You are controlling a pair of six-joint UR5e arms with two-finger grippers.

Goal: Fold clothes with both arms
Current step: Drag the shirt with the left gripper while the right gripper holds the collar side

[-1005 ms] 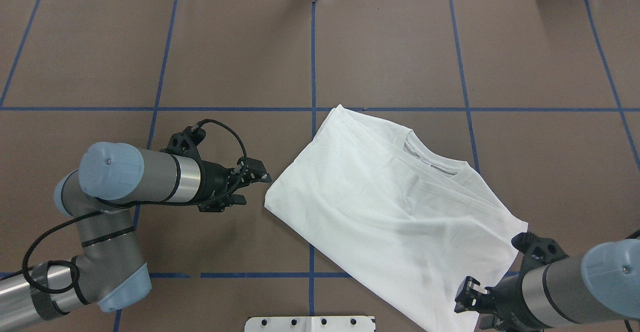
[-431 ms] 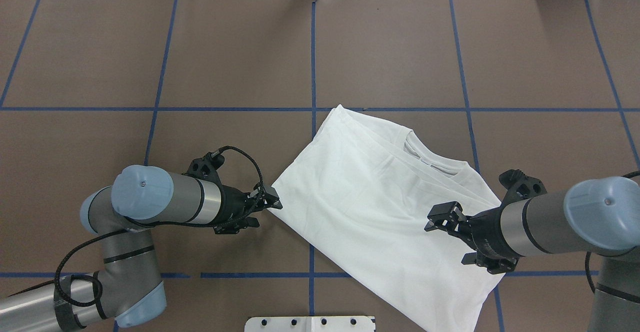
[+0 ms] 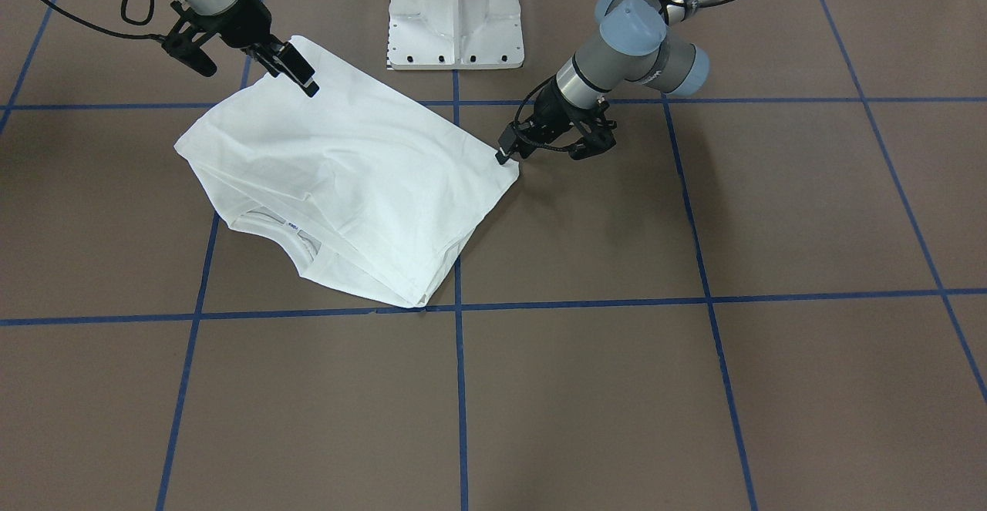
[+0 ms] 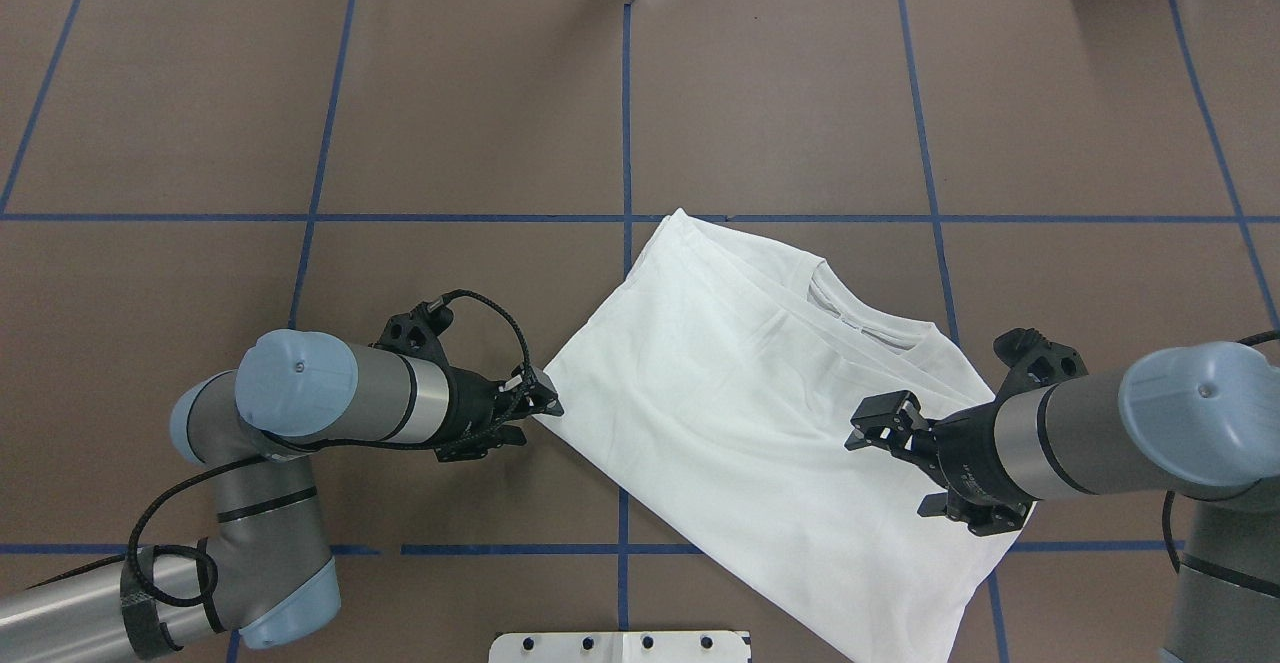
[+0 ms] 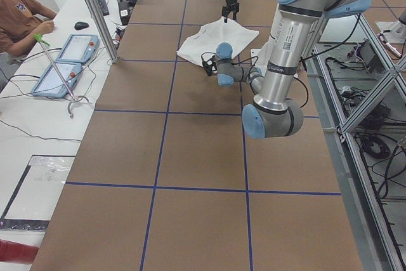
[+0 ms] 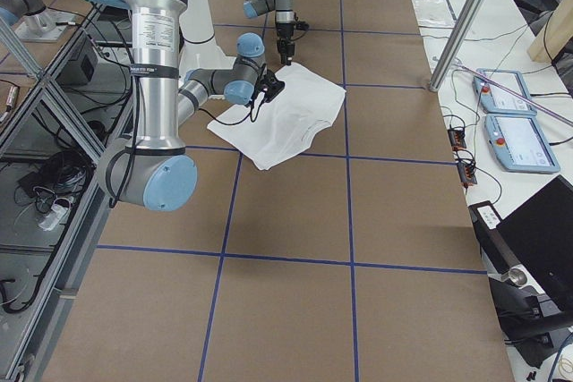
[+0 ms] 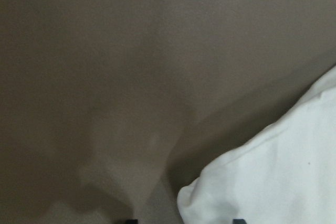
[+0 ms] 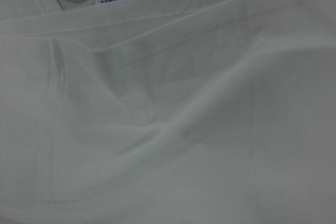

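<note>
Both grippers have their jaws parted and hold nothing. Your left gripper [image 4: 532, 415] straddles the shirt's [image 4: 740, 423] left corner; the right gripper [image 4: 910, 465] hovers above its opposite edge. On the table [image 4: 400, 93], the shirt's long axis slants from that corner toward the robot's right.

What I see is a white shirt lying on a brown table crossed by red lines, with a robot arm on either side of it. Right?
Nearly. The lines are blue, not red, as the overhead exterior view shows. The white shirt does lie on the brown table, with the left gripper at one side and the right gripper at the other.
</note>
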